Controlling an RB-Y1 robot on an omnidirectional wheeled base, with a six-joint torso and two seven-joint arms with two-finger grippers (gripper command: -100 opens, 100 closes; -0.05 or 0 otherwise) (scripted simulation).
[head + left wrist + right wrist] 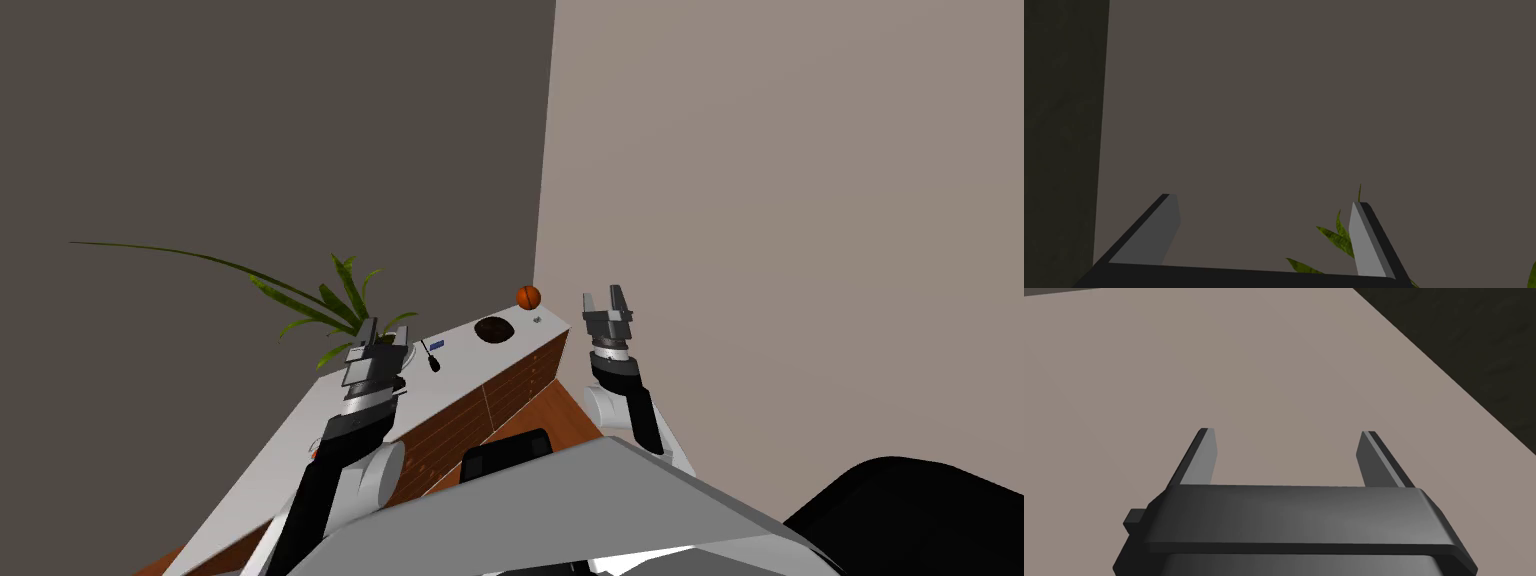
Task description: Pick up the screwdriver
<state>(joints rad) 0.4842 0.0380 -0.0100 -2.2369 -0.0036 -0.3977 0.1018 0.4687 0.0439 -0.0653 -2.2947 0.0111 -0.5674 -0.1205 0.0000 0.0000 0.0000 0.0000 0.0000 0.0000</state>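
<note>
A small screwdriver [431,358] with a black handle and thin shaft lies on the white top of a wooden dresser [300,440] in the head view. My left gripper [385,333] hovers open above the dresser top, just left of the screwdriver and apart from it. In the left wrist view its fingers [1364,240] stand wide apart with nothing between them, pointing at a dark wall. My right gripper [606,298] is raised to the right of the dresser, open and empty, its fingers [1204,455] facing a beige wall.
On the dresser top also sit a blue card [437,345], a dark round bowl [495,330], an orange ball [528,296] near the corner, and a leafy plant [320,300] behind my left gripper. Two walls meet behind the dresser.
</note>
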